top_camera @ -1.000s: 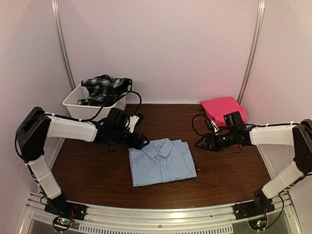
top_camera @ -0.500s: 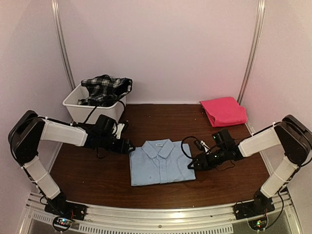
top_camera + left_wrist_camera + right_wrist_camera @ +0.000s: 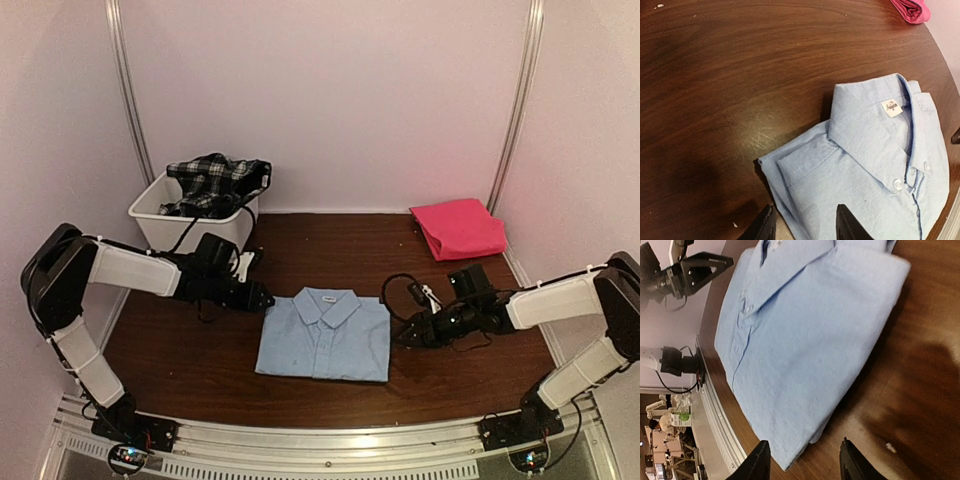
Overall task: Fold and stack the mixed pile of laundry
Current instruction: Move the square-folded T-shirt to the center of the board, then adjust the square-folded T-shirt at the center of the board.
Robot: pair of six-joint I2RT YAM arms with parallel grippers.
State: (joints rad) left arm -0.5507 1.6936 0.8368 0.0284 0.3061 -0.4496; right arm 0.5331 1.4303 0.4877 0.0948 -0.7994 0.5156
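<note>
The light blue shirt (image 3: pixel 325 335) lay folded flat on the worktop (image 3: pixel 330 245), directly between your two sets of fingers. Your left fingers (image 3: pixel 765 227) stood about half open, straddling the shirt's shoulder corner. Cloth filled most of the gap, and from the wrist view I could not tell whether they pressed on it or only hovered over it. Your right fingers (image 3: pixel 757 462) were also part open and held nothing. The shirt's side fold lay just ahead of their tips, with bare wood in the gap.

The shirt looked light and limp. Lifted by one edge, it would likely have sagged and lost its fold. The safer hold was on both side folds at once, each pair of fingers taking every layer and staying clear of the collar and buttons.

Half a second earlier the shirt had sat at a tilt. It had since swung square and slid toward your left fingers. The pink cloth (image 3: pixel 460 228) stayed folded well beyond your right fingers. The plaid garment (image 3: pixel 215 180) stayed heaped in the tub (image 3: pixel 150 215) beyond your left.
</note>
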